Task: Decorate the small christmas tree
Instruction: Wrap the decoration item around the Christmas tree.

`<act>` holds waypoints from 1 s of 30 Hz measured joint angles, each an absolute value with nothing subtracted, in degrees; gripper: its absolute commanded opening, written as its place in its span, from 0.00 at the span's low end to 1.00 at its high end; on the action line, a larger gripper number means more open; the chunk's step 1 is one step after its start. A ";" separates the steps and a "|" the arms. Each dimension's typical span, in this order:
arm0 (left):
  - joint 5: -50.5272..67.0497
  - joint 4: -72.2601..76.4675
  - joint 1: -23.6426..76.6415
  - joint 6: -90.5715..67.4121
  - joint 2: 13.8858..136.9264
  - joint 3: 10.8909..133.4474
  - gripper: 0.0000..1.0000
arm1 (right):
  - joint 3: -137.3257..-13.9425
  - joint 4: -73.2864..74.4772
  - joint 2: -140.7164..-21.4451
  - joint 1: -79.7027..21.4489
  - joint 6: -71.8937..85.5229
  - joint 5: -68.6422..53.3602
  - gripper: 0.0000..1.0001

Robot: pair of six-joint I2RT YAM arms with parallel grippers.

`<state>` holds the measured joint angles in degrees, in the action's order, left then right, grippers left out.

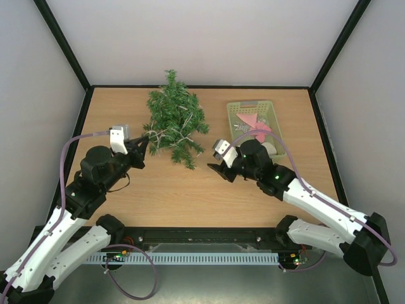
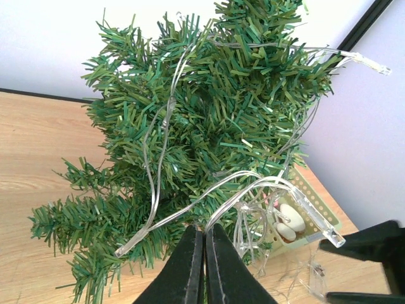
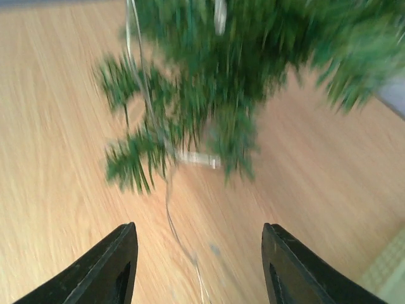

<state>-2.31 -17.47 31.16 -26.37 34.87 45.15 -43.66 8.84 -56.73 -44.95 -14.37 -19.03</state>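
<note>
The small christmas tree [image 1: 175, 120] lies on the wooden table, its tip toward the back wall. A clear light string [image 1: 169, 132] is draped through its branches. My left gripper [image 1: 144, 144] is at the tree's left lower side. In the left wrist view the tree [image 2: 215, 107] fills the frame, and the left gripper [image 2: 204, 229] is shut with loops of the light string [image 2: 158, 145] coming out at its tips. My right gripper [image 1: 218, 170] hovers right of the tree's base. In the blurred right wrist view it [image 3: 197, 226] stands open over bare wood, a thin wire [image 3: 169, 215] running between its fingers.
A pale green basket [image 1: 231, 120] stands right of the tree, holding pink and white ornaments. In the left wrist view it [image 2: 319, 206] shows behind the wires. Black frame posts and pale walls enclose the table.
</note>
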 measured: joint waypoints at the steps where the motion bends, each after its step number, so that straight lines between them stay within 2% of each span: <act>1: -2.04 -17.32 31.16 -26.39 34.89 45.15 0.02 | -42.76 9.13 -56.95 -44.77 -15.59 -18.39 0.53; 9: -0.56 -17.02 31.16 -26.57 34.89 44.93 0.02 | -41.36 14.55 -64.86 -38.92 -24.93 -16.10 0.60; 21: -0.49 -17.02 31.16 -26.35 34.83 44.93 0.02 | -37.52 13.67 -74.72 -36.97 -28.14 -16.67 0.60; 23: -0.51 -17.02 31.16 -26.35 34.79 44.93 0.02 | -37.52 13.26 -76.42 -36.77 -28.38 -16.58 0.53; 24: -0.51 -17.02 31.16 -26.35 34.74 44.93 0.02 | -37.52 13.13 -77.21 -36.67 -28.47 -16.40 0.45; 26: -0.51 -17.02 31.16 -26.35 34.72 44.93 0.02 | -37.52 12.69 -78.85 -36.38 -28.86 -15.81 0.22; 27: -0.54 -17.02 31.16 -26.37 34.74 44.93 0.03 | -37.52 12.69 -79.40 -36.23 -28.93 -15.35 0.05; 28: -0.56 -17.02 31.16 -26.37 34.74 44.93 0.02 | -37.60 12.95 -79.90 -36.03 -28.67 -14.81 0.02; 30: -0.69 -17.02 31.16 -26.37 34.74 44.93 0.02 | -38.50 14.59 -80.14 -35.94 -28.29 -13.65 0.02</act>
